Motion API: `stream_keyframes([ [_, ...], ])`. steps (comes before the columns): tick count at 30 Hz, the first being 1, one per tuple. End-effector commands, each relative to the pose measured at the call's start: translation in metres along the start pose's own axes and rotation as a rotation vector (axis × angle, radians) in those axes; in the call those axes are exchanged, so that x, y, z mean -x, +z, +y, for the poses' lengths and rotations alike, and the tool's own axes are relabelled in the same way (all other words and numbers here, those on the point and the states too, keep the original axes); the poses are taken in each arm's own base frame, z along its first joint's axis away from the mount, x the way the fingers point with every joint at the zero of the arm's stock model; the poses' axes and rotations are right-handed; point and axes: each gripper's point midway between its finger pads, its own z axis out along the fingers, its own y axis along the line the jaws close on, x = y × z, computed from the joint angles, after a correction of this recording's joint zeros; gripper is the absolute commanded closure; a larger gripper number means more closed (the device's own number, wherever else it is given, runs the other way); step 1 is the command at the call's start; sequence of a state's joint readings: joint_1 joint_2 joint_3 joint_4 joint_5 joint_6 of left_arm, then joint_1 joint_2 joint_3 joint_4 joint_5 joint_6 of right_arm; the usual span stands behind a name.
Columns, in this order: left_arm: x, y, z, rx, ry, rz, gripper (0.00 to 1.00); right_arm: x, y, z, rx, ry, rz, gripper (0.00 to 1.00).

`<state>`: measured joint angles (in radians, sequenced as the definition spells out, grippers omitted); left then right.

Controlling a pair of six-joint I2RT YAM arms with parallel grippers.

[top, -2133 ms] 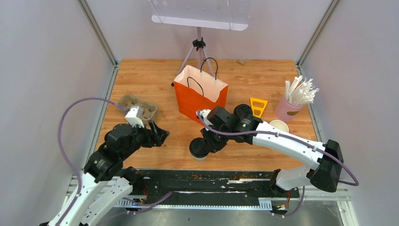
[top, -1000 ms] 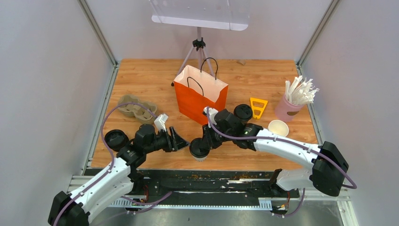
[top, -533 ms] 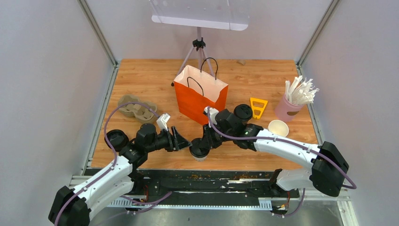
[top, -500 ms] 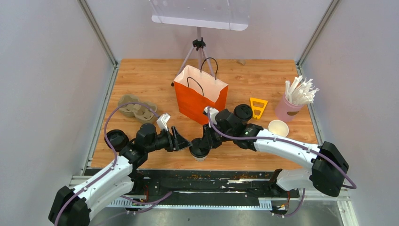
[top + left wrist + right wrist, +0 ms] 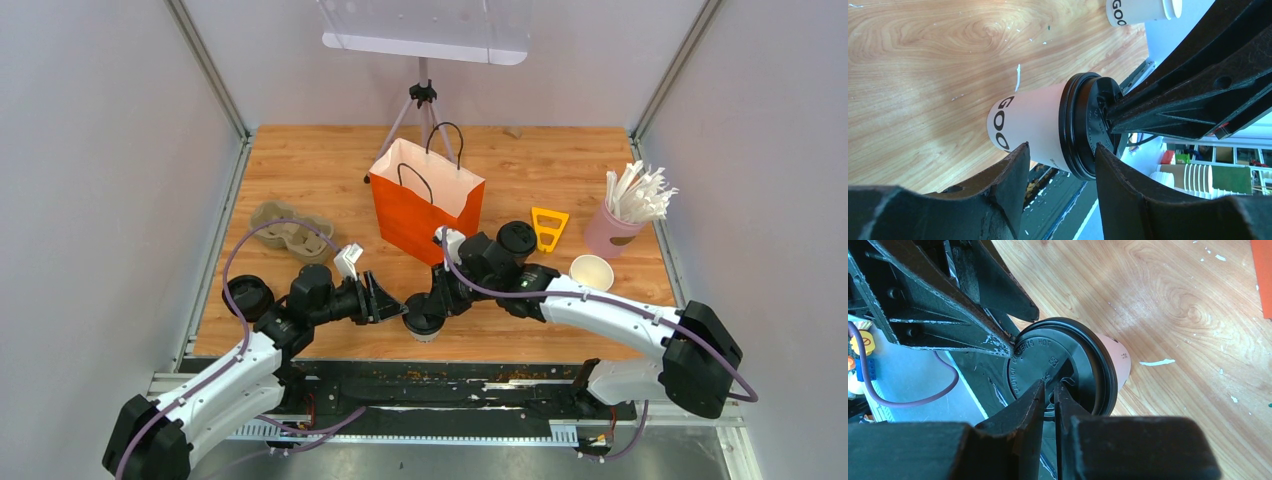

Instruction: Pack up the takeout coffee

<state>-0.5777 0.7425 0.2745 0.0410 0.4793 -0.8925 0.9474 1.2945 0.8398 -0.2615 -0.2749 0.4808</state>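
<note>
Wood-grain surface (image 5: 300, 170) carried your work. "GOO" showed on the lidded cup (image 5: 1033, 120) and "CAUTION HOT" on its lid, the cup standing mid near edge. Your right end effector (image 5: 1049, 390) pressed on that lid, fingers nearly together. Your left end effector (image 5: 1058, 150) straddled the cup, jaws apart. You also had one second lidded cup (image 5: 517, 238), one open cup (image 5: 592, 270) and one orange bag (image 5: 425, 205).

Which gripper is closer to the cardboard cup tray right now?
Left. The left gripper is right of the tray, toward the near edge; the right gripper is farther right, across the lidded cup between them.
</note>
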Motion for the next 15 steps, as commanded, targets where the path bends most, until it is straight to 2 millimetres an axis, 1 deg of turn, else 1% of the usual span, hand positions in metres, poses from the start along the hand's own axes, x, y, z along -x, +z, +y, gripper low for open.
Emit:
stream_keyframes([
  [1,0.000,0.000,0.003,0.020,0.022,-0.004,0.43,-0.009,0.000,-0.007,-0.019,0.014,0.009,0.85],
  [5,-0.003,0.001,0.009,0.044,0.022,0.009,0.45,-0.011,0.000,-0.008,-0.021,0.013,0.012,0.85],
  [9,-0.009,0.000,0.020,0.098,0.013,0.033,0.48,-0.013,0.001,-0.010,-0.026,0.012,0.015,0.85],
  [15,-0.016,-0.011,0.053,0.308,0.014,0.090,0.51,-0.023,0.001,-0.017,-0.038,0.017,0.025,0.85],
])
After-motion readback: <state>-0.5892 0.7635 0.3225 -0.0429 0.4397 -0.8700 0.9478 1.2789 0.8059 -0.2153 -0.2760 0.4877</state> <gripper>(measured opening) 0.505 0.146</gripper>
